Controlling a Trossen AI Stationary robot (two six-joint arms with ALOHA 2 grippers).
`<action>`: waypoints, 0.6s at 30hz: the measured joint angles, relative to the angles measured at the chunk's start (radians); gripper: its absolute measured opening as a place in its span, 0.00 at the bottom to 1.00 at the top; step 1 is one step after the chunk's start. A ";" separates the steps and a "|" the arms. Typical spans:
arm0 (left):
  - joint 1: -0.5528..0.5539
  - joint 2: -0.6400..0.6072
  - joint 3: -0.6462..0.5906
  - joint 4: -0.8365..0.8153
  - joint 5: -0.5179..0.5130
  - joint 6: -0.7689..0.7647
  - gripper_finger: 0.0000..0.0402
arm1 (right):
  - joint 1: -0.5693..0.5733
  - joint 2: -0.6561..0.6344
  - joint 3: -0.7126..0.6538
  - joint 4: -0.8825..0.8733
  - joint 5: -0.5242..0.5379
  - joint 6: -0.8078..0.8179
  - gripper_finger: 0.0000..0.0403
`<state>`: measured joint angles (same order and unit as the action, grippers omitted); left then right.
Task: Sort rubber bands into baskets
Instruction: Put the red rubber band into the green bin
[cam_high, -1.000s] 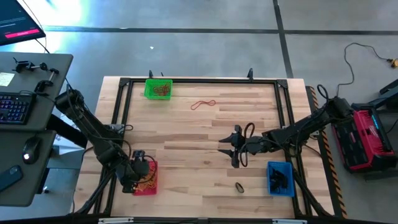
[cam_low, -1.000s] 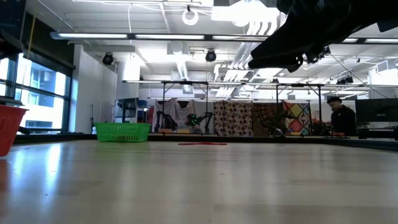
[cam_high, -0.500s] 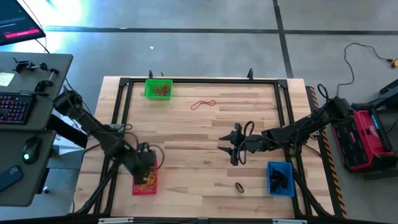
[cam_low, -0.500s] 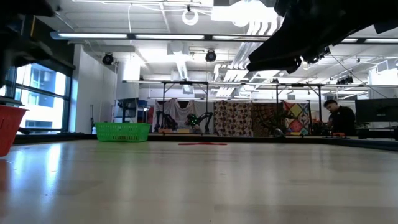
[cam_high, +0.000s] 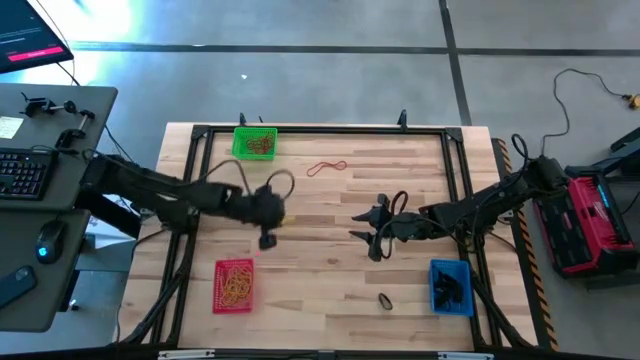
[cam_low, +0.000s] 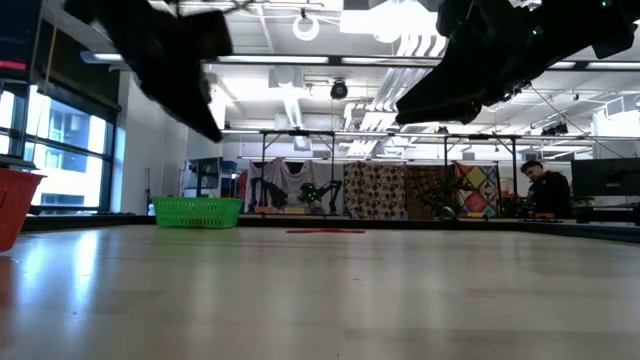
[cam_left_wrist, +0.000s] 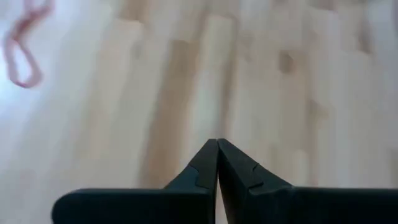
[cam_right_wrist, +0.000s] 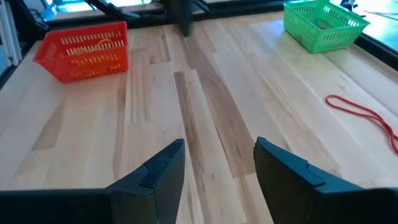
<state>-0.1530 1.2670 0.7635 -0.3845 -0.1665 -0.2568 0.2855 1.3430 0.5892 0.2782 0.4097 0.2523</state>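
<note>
A red rubber band (cam_high: 326, 167) lies on the table's far middle; it also shows in the right wrist view (cam_right_wrist: 364, 115) and, blurred, in the left wrist view (cam_left_wrist: 22, 46). A black band (cam_high: 384, 298) lies near the front edge. The green basket (cam_high: 255, 142) stands far left, the red basket (cam_high: 234, 284) near left, the blue basket (cam_high: 450, 285) near right; all hold bands. My left gripper (cam_high: 267, 240) is shut and empty over the table's left middle (cam_left_wrist: 217, 146). My right gripper (cam_high: 362, 230) is open and empty over the table's middle (cam_right_wrist: 217, 155).
A black metal frame (cam_high: 320, 130) runs round the tabletop. Bare wood lies between the two grippers and in front of them. Beyond the table, a desk with a keyboard (cam_high: 20, 170) stands at the left, and a person (cam_low: 545, 185) shows in the room behind.
My left gripper has left the red basket, risen, and swung toward the table's far and right, ending over the left middle of the table. The right gripper has kept almost still.
</note>
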 joint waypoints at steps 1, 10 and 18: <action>0.039 0.009 0.000 0.019 0.009 0.030 0.00 | 0.000 0.000 0.000 -0.008 0.000 0.005 0.45; 0.295 0.216 0.122 0.050 0.043 0.227 0.00 | 0.000 0.000 0.000 -0.011 0.009 0.011 0.45; 0.450 0.386 0.250 0.047 0.050 0.323 0.05 | 0.000 0.000 0.000 -0.008 0.009 0.010 0.45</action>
<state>0.2971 1.6532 1.0134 -0.3370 -0.1167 0.0662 0.2855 1.3430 0.5892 0.2707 0.4191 0.2619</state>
